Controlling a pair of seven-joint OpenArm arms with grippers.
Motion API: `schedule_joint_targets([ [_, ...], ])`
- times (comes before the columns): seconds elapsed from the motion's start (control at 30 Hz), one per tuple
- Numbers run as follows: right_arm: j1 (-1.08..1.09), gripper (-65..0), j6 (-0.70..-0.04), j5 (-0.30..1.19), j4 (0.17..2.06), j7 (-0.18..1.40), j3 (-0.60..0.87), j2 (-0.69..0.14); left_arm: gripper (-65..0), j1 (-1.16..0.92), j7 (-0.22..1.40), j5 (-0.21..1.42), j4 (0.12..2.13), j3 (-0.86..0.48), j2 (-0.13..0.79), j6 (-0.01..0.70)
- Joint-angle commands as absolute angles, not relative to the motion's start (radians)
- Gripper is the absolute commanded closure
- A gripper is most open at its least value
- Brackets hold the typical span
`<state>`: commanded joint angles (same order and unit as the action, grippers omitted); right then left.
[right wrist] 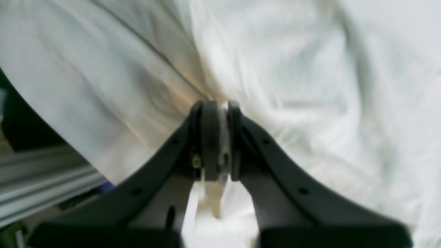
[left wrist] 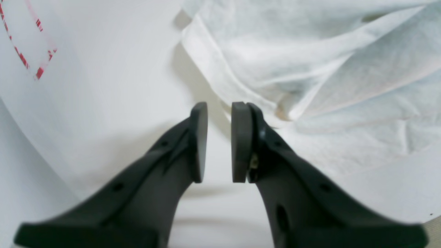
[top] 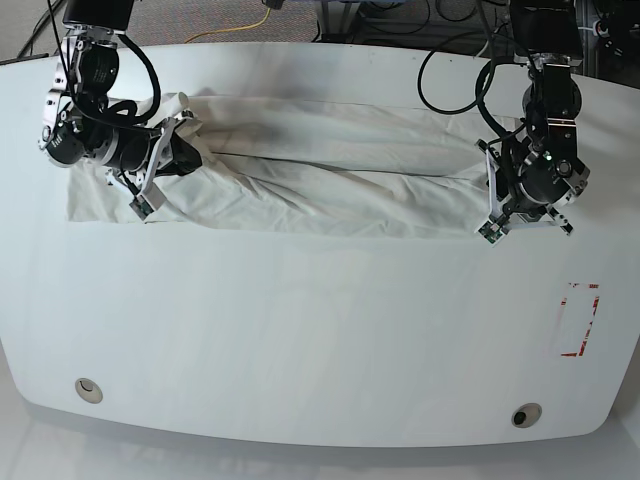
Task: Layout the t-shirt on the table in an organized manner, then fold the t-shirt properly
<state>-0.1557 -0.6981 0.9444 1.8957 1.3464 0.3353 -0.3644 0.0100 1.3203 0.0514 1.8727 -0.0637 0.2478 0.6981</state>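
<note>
Table [top: 300,330] is glossy white, mostly bare, and serves as landmark. Toward its far edge the t-shirt [top: 320,175] lies stretched sideways in a long rumpled band, creased along its length, plain side up; no graphic shows. On the table's near side sit a red-outlined mark [top: 581,320] and two grommet holes [top: 88,389].

Right gripper [right wrist: 219,141] is at the band's end, its pads pinching a fold of cloth between them. Left gripper [left wrist: 219,141] stands at the opposite end, jaws parted with a gap and nothing between them, the garment's hemmed edge just beyond its tips.

Assessment: layout is partial. The cloth is drawn out but bunched, not flat. Spreading and every fold appear outstanding.
</note>
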Motion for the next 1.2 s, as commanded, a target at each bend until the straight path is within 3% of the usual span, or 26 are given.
schedule_joint_targets([
  [0.23,-0.179,-6.0,-0.698,1.041,1.911,1.396,0.335,-0.317,-10.6,0.012,1.320,0.051,1.873,-0.064,0.248,0.698],
  [0.3,-0.179,-9.5,-0.698,1.043,1.911,1.396,0.335,-0.305,-10.6,0.013,1.320,0.051,1.873,-0.064,0.248,0.698],
  [0.37,-0.180,-17.8,-0.698,1.044,1.911,1.396,0.335,-0.298,-10.6,0.013,1.320,0.051,1.873,-0.064,0.248,0.698],
  [0.53,-0.182,-51.4,-0.698,1.044,1.911,1.396,0.335,-0.277,-10.6,0.015,1.320,0.051,1.873,-0.064,0.248,0.698],
  [0.67,-0.179,-63.6,-0.698,1.064,1.911,1.396,0.335,-0.278,-10.6,0.015,1.320,0.051,1.873,-0.064,0.248,0.698],
  [1.03,-0.125,-63.9,-0.698,1.179,1.922,1.396,0.383,-0.384,-10.6,0.016,1.313,0.051,1.851,-0.062,0.248,0.698],
  [1.13,-0.122,-58.0,-0.698,1.179,1.920,1.388,0.430,-0.414,-10.6,0.015,1.279,0.051,1.851,-0.062,0.248,0.698],
  [1.2,-0.127,-49.8,-0.698,1.179,1.920,1.369,0.447,-0.432,-10.6,0.012,1.257,0.051,1.851,-0.062,0.248,0.698],
])
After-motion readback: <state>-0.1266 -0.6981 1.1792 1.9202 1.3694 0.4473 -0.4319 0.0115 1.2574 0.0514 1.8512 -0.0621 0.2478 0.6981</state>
